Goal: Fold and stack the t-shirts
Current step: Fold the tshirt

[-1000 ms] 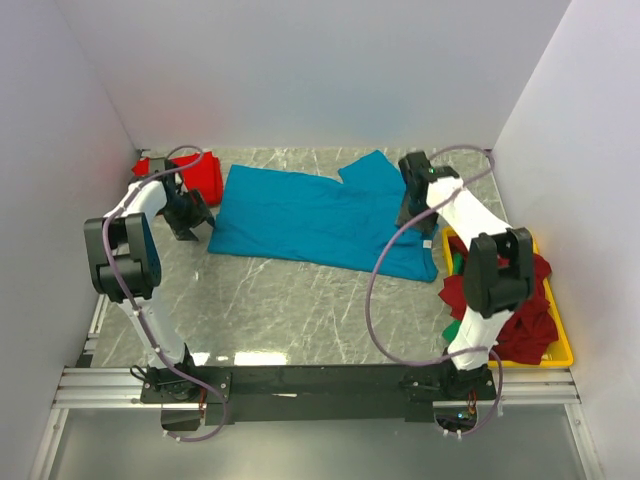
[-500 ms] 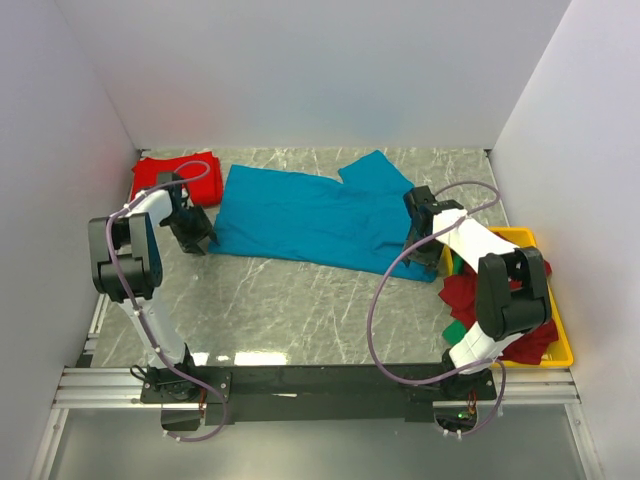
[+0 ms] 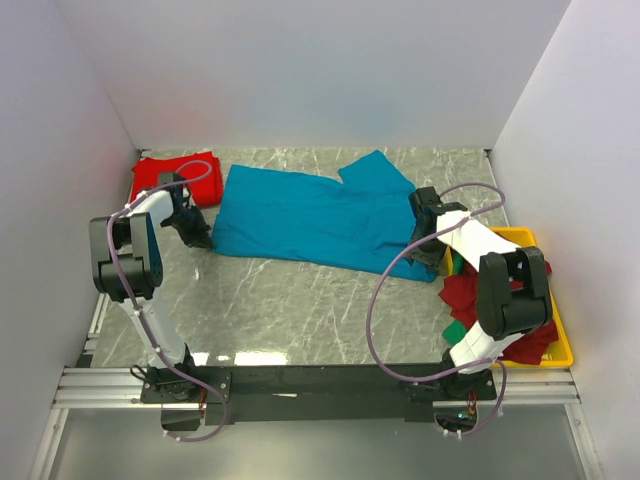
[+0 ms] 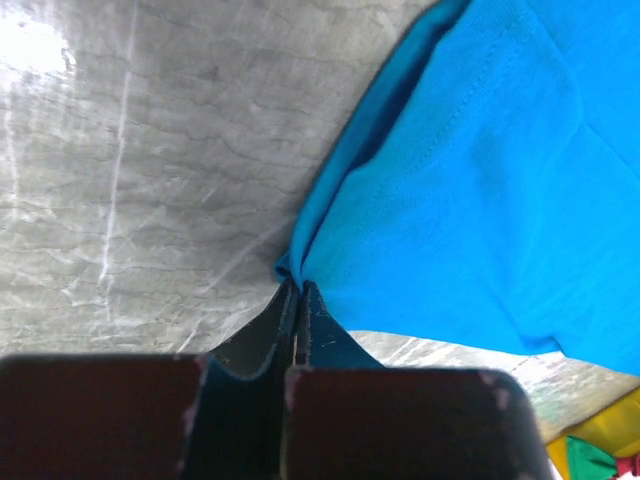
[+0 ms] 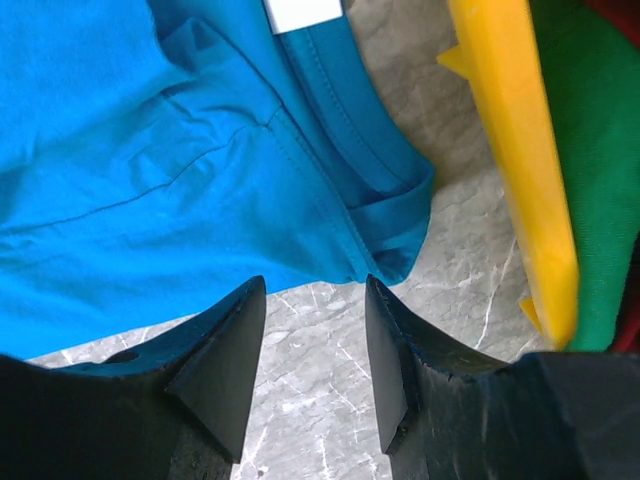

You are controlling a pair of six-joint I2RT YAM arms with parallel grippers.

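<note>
A teal-blue t-shirt (image 3: 310,215) lies spread flat across the back of the table. My left gripper (image 3: 203,241) is at its near-left corner. In the left wrist view the left gripper (image 4: 297,287) is shut, with the bunched corner of the teal t-shirt (image 4: 460,200) pinched at its tips. My right gripper (image 3: 424,252) sits at the shirt's near-right corner. In the right wrist view the right gripper (image 5: 312,290) is open, and the hem of the teal t-shirt (image 5: 150,160) lies just beyond its fingertips. A folded bright red t-shirt (image 3: 180,175) rests at the back left.
A yellow tray (image 3: 563,345) at the right holds dark red t-shirts (image 3: 520,310) and a green one (image 3: 452,330). In the right wrist view the tray's rim (image 5: 510,150) and the green cloth (image 5: 590,150) are close to the right of the fingers. Walls enclose three sides.
My left gripper slid to the teal shirt's near-left corner and shut on it. My right gripper came nearer and lower to the near-right corner, still open.
</note>
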